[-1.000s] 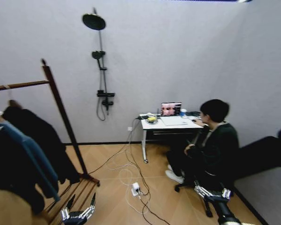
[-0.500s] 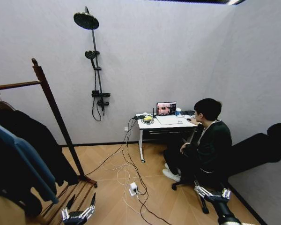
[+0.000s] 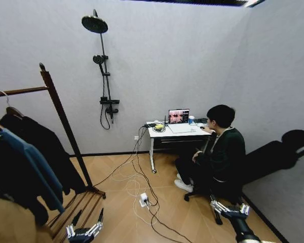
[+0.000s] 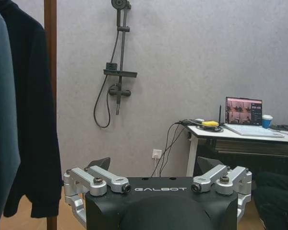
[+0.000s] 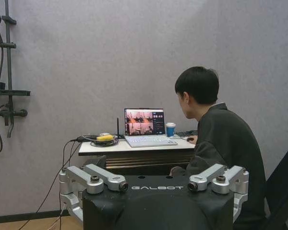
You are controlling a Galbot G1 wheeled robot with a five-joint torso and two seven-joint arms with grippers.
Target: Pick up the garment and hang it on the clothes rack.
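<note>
Garment (image 3: 43, 149) first: in the head view the black jacket hung on its dark wooden hanger from the rail of the clothes rack (image 3: 61, 116), just inside the rack's dark post. A blue shirt (image 3: 28, 164) hung on the far side of the jacket from that post. The left claw (image 3: 84, 228) was low down, just in front of the rack's slatted bottom shelf, with its fingers spread apart and nothing in them. The right claw (image 3: 229, 208) was well away from the rack, also low, open and empty. By the look of it, the hanging part was already done, or the robot was only looking at the rack. Any next move would call for turning more toward the rack.

In the left wrist view the garment (image 4: 31, 110) hung right beside the rack's post (image 4: 50, 48), and the blue shirt (image 4: 2, 120) was on its other side. The left claw (image 4: 158, 184) was wide open and held nothing. White letters on its black body spelled GALBOT.

In the right wrist view the right claw (image 5: 153, 184) was wide open too, holding nothing. It faced a desk (image 5: 134, 146) with a laptop (image 5: 145, 125) on it. GALBOT was written there too. The writing on the laptop screen was too small to read.
</note>
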